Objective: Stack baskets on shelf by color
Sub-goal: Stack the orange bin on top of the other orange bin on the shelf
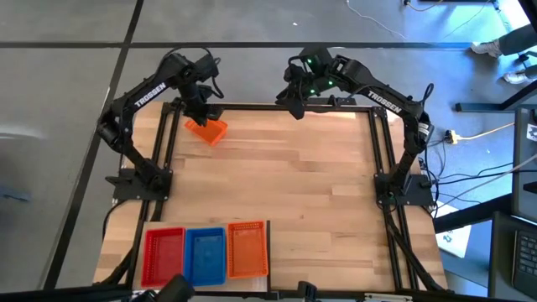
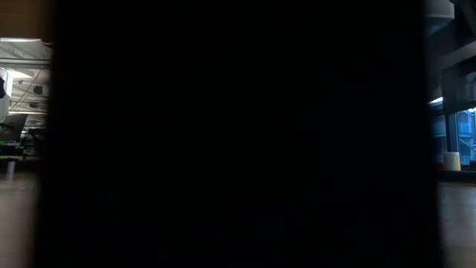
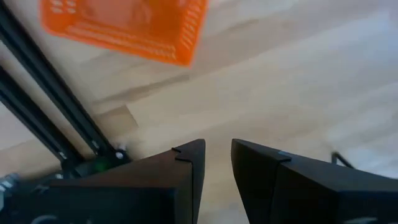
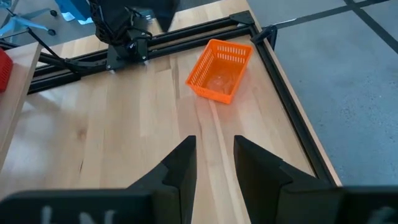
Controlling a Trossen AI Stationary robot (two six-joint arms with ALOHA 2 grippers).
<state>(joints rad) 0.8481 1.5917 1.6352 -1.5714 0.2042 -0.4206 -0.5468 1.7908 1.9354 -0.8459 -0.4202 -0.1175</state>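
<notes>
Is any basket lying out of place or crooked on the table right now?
Yes. One orange basket lies alone at the far left corner of the table, turned askew to the edge, below the left gripper. The red, blue and orange stacks stand in a neat row.

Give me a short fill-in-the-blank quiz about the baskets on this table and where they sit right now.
1. The lone small orange mesh plastic basket lies on the striped wooden tabletop nearest the ____ gripper.
2. On the pale plywood shelf, the middle basket is ____.
3. The red basket sits beside it, opposite a second ____ one.

Missing words: left; blue; orange
</notes>
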